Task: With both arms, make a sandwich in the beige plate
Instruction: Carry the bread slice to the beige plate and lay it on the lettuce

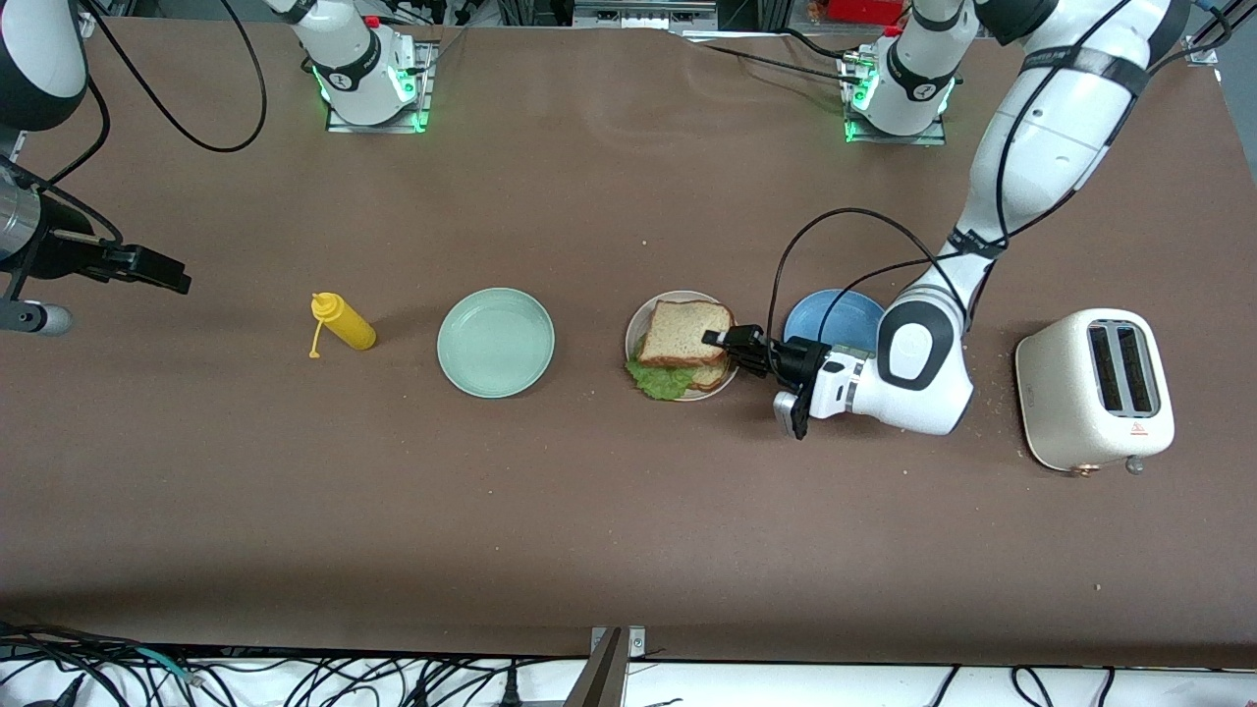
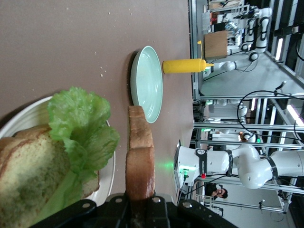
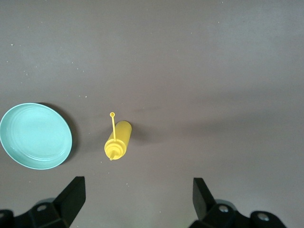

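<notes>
Fingers of the left gripper (image 1: pixel 725 339) are pinching the top slice (image 1: pixel 685 331) by its edge, at the centre of the front view, over the beige plate (image 1: pixel 635 332). That slice is hovering above the lettuce (image 1: pixel 660 379) and the lower slice (image 1: pixel 717 378), so the sandwich is almost closing in the plate. Bread is looking light, soft and easy to crush, so I think a gentle hold on the firmer crust is suiting best. Just right of the plate the blue plate (image 1: pixel 835 312) is lying, partly under the arm; farther left the green plate (image 1: pixel 496 342) and the bottle (image 1: pixel 343 322) are lying, and the toaster (image 1: pixel 1095 388) is standing at the far right. At the far left edge the right gripper (image 1: pixel 147 267) is waiting in the air.

Going to the left wrist view, the held slice (image 2: pixel 140 156) is standing edge-on between the fingers at lower centre, apart from the lettuce (image 2: pixel 80 123) and the bread under it (image 2: pixel 28 166) in the lower left. Room around this plate is narrow only toward the blue plate, I judge.

Going to the right wrist view, both fingers (image 3: pixel 71 197) are spreading wide and holding nothing, above bare table, with the bottle (image 3: pixel 116 141) and the green plate (image 3: pixel 35 137) at the left.
</notes>
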